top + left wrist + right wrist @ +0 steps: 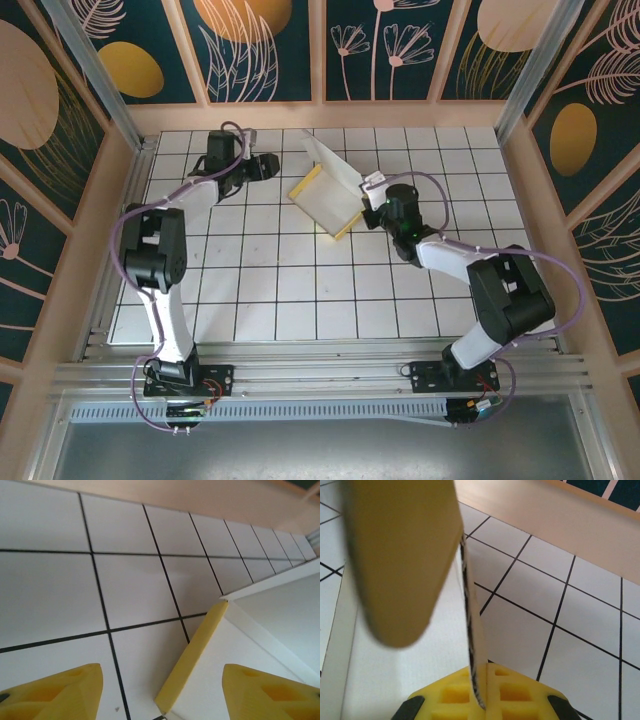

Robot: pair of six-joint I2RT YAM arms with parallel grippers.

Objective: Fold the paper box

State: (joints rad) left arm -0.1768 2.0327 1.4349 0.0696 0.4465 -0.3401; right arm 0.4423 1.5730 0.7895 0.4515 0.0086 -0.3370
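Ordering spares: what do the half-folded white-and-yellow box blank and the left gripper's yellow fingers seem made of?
The white-and-yellow paper box looks like thin matte card: its pinched edge is sheet-thin and its flaps hold creases. The left gripper's yellow fingers look like matte plastic, perhaps printed, with recessed pockets.

Paper box point(335, 200) white, flaps yellow, edge perhaps black-speckled; table point(260, 290) white with black grid; fingers point(55, 692) yellow.

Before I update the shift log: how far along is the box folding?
Done: the paper box has two yellow side flaps turned up and a white panel raised. In hand: right gripper pinches its edge; left gripper open nearby. Left: folding up the rest.
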